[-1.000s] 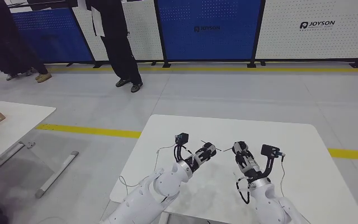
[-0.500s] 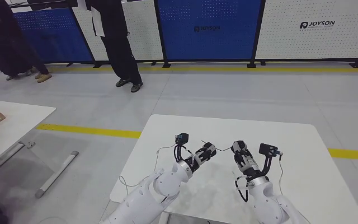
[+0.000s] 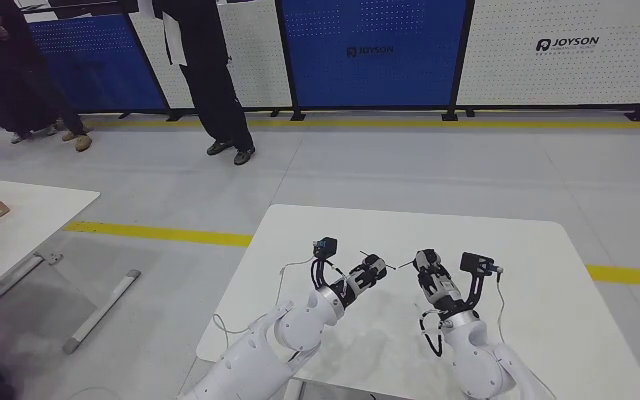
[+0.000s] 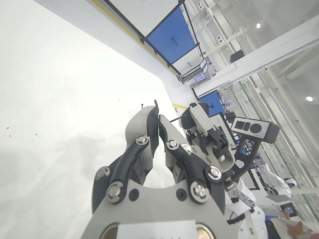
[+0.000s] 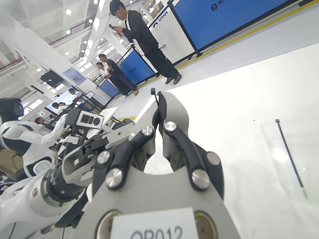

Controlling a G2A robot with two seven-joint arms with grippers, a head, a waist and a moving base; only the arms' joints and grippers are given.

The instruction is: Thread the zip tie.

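**Both hands closed on black ties, tips facing over the surface**

Left arm: left hand (image 4: 158, 115) is clamped shut on a thin black strip (image 4: 156, 103). A short end of the strip sticks out past the fingertips. In the top view this hand (image 3: 372, 266) sits over the white surface (image 3: 500, 230), about mid-width and toward the near side, pointing right.

Middle: the two hands are near each other but apart. Thin black ends stick out of both into the space between them. Can't tell if those ends touch, or if they belong to one tie.

Right arm: right hand (image 5: 159, 103) is also closed and pinches a zip tie (image 5: 155, 95). The tie's small square head pokes out just past the fingertips. The rest of the tie is hidden between the pads. In the top view this hand (image 3: 424, 263) points left at the other one, at about the same distance from the near edge.

Also on the surface: a spare zip tie (image 5: 289, 150) lies flat and straight on a clear sheet (image 5: 271, 170), well apart from the right hand and touched by neither hand.
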